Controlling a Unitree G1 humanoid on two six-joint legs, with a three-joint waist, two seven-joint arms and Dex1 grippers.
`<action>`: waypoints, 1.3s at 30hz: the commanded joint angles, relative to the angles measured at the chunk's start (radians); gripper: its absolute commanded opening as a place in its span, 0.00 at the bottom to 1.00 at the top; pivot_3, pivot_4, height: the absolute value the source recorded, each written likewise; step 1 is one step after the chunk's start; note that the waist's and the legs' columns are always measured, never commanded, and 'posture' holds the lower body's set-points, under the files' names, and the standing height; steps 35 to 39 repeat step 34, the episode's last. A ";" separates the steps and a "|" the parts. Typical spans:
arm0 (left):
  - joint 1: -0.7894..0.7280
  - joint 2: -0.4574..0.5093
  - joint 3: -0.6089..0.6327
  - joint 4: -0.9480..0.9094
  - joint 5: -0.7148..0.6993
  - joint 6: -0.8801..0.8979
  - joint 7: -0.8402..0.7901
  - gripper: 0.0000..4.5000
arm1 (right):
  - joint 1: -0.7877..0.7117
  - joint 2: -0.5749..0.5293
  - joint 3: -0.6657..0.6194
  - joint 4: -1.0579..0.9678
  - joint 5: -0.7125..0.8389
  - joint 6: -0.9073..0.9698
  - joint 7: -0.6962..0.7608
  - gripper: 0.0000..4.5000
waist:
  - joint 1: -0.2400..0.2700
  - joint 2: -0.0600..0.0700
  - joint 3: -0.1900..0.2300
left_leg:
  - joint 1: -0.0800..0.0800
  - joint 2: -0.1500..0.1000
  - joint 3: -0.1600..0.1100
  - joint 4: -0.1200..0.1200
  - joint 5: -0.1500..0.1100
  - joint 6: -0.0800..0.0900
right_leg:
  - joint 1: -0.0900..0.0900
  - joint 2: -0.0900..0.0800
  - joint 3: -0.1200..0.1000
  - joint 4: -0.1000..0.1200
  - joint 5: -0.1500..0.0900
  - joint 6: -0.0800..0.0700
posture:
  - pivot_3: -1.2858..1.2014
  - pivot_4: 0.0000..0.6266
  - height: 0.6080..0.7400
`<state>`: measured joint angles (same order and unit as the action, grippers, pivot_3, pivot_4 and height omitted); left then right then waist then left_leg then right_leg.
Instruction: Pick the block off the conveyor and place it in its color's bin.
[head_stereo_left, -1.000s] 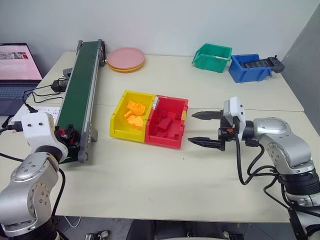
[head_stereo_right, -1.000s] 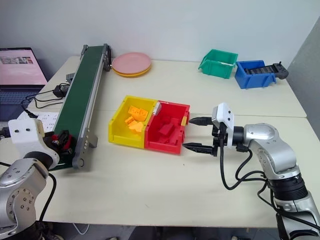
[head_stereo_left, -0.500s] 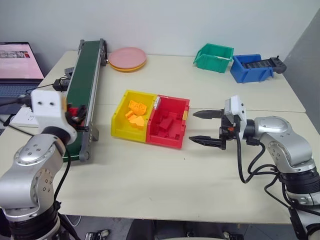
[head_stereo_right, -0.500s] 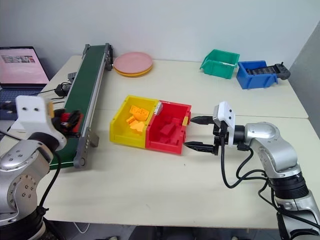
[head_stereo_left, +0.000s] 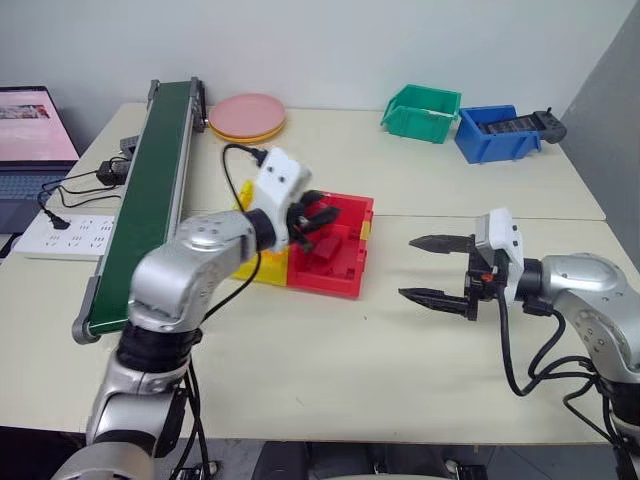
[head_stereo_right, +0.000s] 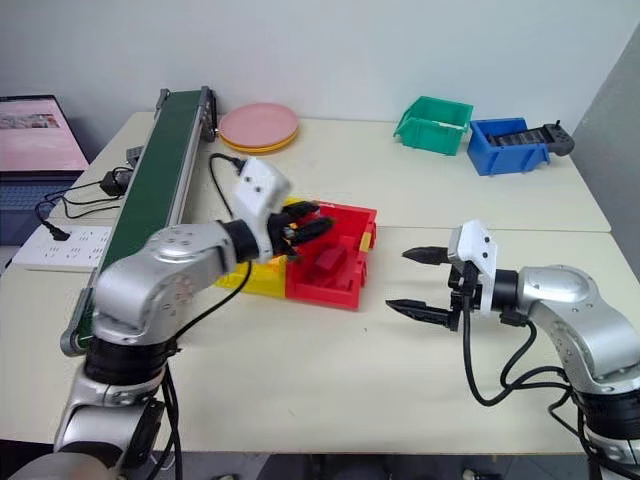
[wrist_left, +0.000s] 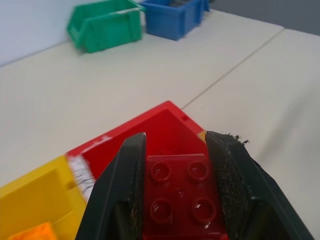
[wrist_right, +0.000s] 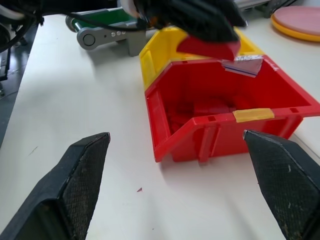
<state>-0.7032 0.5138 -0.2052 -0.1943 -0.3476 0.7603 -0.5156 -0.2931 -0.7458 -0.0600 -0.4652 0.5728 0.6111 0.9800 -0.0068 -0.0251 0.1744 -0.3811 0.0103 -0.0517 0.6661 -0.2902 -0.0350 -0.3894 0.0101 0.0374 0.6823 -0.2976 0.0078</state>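
Left wrist view shows your left end effector (wrist_left: 177, 192) clenched on the red block (wrist_left: 182, 192), held above the red bin (head_stereo_left: 335, 262), which sits mid-worktop joined to a yellow bin (head_stereo_right: 255, 280). Your right end effector (head_stereo_left: 438, 270) hangs released, fingers wide apart, near the worktop's right edge. The conveyor (head_stereo_left: 145, 190) runs along the left edge.

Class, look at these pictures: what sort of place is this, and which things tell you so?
Probably a robotics lab or test bench: a long dark green conveyor belt on a cream table, coloured plastic sorting bins such as the red open-top bin, and an open laptop.
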 joint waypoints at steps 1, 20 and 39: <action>-0.033 -0.014 -0.013 0.067 0.059 -0.108 -0.041 0.34 | 0.025 -0.015 -0.046 -0.073 0.029 0.014 -0.035 1.00 | -0.001 0.000 0.000 | 0.000 0.000 0.000 0.000 0.000 0.000 | 0.000 0.000 0.000 0.000 0.000 0.000 | 0.52 0.24 1.00; 0.063 0.060 0.117 -0.074 0.041 -0.089 -0.124 1.00 | 0.042 -0.032 -0.042 -0.069 0.039 -0.001 -0.044 1.00 | 0.000 0.000 0.000 | -0.001 0.000 0.000 0.002 0.000 0.000 | 0.000 0.000 0.001 0.001 0.000 0.000 | 0.52 0.24 1.00; 0.634 0.157 0.614 -0.412 -0.086 -0.063 -0.109 1.00 | -0.001 -0.011 -0.003 0.122 -0.049 -0.245 0.083 1.00 | 0.000 0.000 0.000 | 0.001 0.000 0.000 0.002 0.000 0.001 | 0.001 -0.001 0.000 0.000 0.000 0.000 | 0.52 0.24 1.00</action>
